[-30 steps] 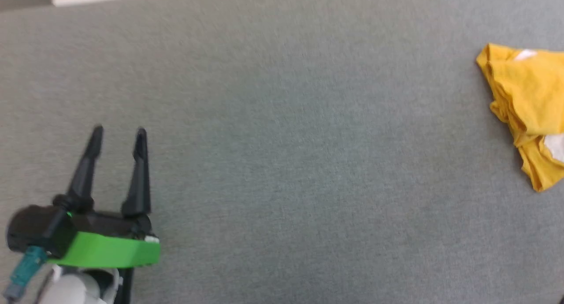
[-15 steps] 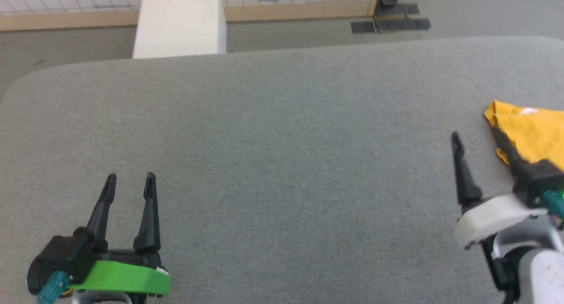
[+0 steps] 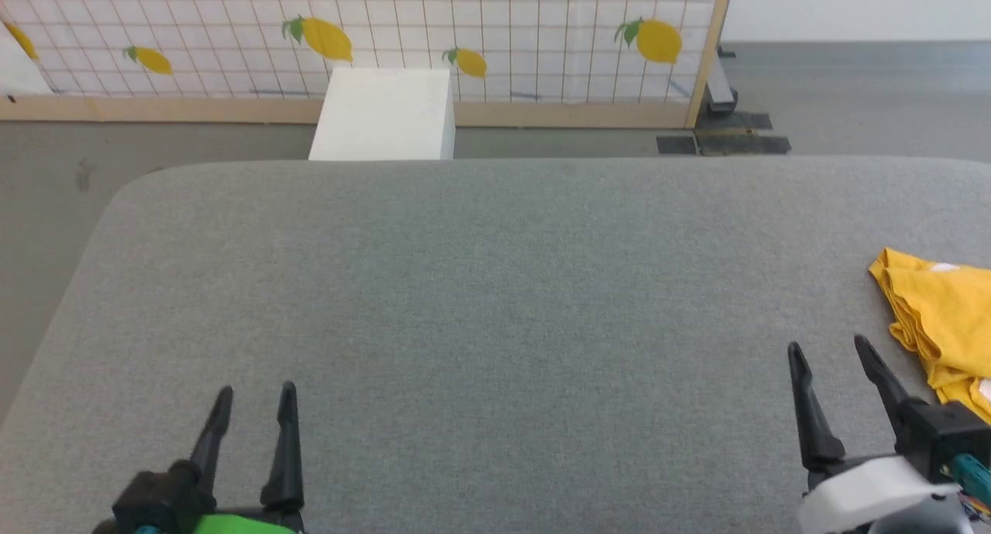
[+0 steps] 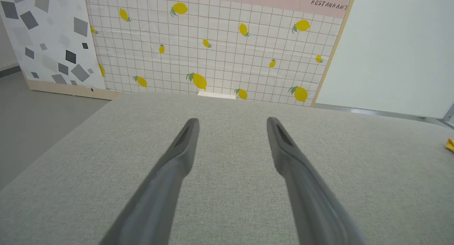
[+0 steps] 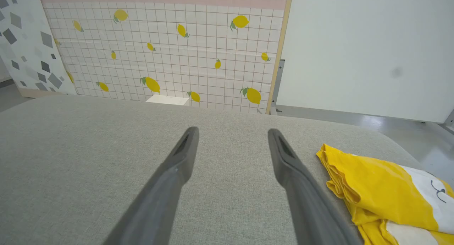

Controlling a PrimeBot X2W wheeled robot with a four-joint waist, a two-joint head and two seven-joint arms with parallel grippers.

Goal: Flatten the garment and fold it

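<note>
Work on the task is finished, by the look of it. The bright yellow short-sleeved T-shirt (image 3: 937, 309) lies folded in a layered bundle at the right side of the grey fabric-covered desk (image 3: 495, 286). Its cloth is layered in folds along its left edge, and a white printed patch with a thin black mark shows in the right wrist view.

Both pairs of jaws are released and hold nothing. The left jaws hover over bare desk at the near left, well apart from the shirt. The right jaws sit at the near right, their long dark fingers (image 3: 879, 379) just beside the bundle and not touching it.

Nothing of the folding is left to do: the shirt is already folded and set aside. Beyond the far edge stand a white box (image 3: 383, 112) and a lemon-printed grid panel (image 3: 495, 31).
</note>
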